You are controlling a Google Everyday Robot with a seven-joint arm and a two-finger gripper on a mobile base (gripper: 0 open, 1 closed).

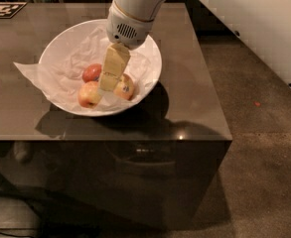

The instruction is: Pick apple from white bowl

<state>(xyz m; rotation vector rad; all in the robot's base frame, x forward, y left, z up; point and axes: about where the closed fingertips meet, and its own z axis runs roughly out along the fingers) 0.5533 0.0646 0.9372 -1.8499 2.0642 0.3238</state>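
Note:
The wide white bowl point(154, 58), lined with crumpled white paper, sits on the dark table. Three apples lie in it. The yellow-orange apple with the small sticker point(125, 87) is at the front right. A deeper red apple point(91, 72) lies at the back left and a paler pinkish-yellow apple point(89, 95) at the front left. My gripper point(109, 85) reaches down into the bowl from above. Its yellowish tips sit among the three apples, just left of the stickered apple and partly in front of it.
The glossy brown table point(194, 93) ends at a front edge just below the bowl and a right edge near the floor. The paper point(27, 69) sticks out past the bowl's left rim. A black-and-white marker tag point(4, 9) lies at the far left corner.

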